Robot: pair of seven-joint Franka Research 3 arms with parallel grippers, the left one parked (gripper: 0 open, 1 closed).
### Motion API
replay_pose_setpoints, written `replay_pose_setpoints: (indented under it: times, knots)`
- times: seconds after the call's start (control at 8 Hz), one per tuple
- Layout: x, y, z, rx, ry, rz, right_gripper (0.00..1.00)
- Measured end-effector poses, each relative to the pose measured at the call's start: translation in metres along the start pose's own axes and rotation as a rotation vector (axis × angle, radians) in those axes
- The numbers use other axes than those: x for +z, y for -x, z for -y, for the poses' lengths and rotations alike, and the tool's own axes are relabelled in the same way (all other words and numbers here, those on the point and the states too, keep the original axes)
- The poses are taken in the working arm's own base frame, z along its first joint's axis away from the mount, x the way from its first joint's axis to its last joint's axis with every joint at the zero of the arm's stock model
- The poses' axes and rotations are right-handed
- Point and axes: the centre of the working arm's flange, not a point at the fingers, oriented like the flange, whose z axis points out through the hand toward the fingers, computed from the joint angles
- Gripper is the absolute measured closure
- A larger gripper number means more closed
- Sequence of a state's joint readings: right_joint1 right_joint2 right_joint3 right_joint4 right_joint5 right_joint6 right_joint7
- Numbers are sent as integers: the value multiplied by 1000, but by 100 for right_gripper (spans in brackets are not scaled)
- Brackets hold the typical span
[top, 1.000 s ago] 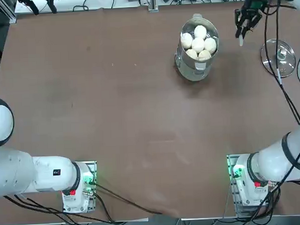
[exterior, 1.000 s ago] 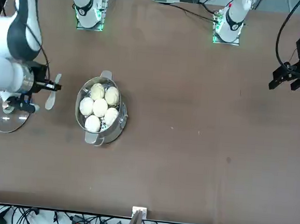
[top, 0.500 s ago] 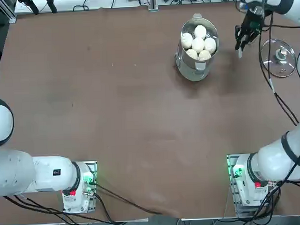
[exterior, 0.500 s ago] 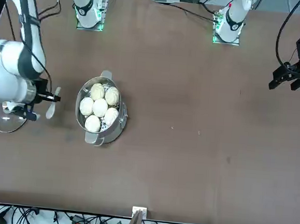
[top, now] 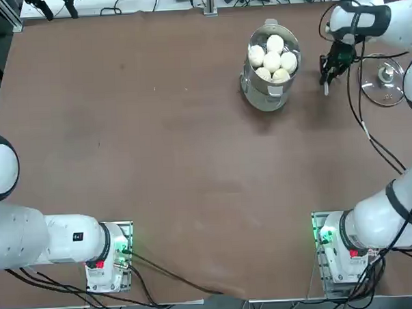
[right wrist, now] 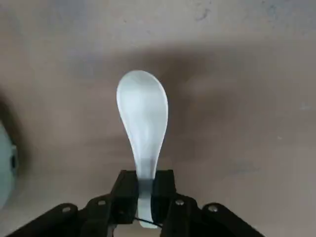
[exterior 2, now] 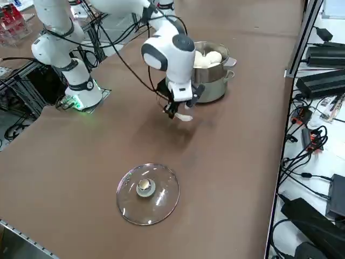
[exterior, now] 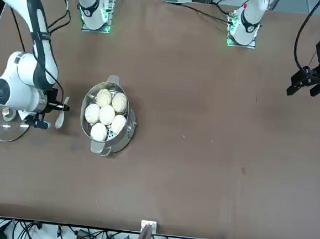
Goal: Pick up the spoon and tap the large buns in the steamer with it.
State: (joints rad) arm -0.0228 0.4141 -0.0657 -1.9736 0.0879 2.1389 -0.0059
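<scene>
Spoon held by the right gripper, beside the steamer.

The spoon [right wrist: 142, 118] is gripped by its handle between the closed fingers of the right gripper [right wrist: 144, 190], with the bowl pointing away from the wrist over bare table [top: 157, 143]. The spoon is held clear of the table, between the steamer [top: 269, 73] and the glass lid [exterior 2: 147, 192], which lies flat with its knob up. Six large buns [exterior: 106, 114] are clustered inside the steamer. No contact is seen between the spoon and the buns.
</scene>
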Motion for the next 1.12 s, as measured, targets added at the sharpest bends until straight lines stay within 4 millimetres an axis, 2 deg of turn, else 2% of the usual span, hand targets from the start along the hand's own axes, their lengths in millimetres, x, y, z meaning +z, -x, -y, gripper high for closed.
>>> replay_pose_setpoints:
  times: [0.38,1.12]
  knots:
    - [32,-3,-3,-4,6,0,83]
    - [53,-3,-8,-70,6,30,83]
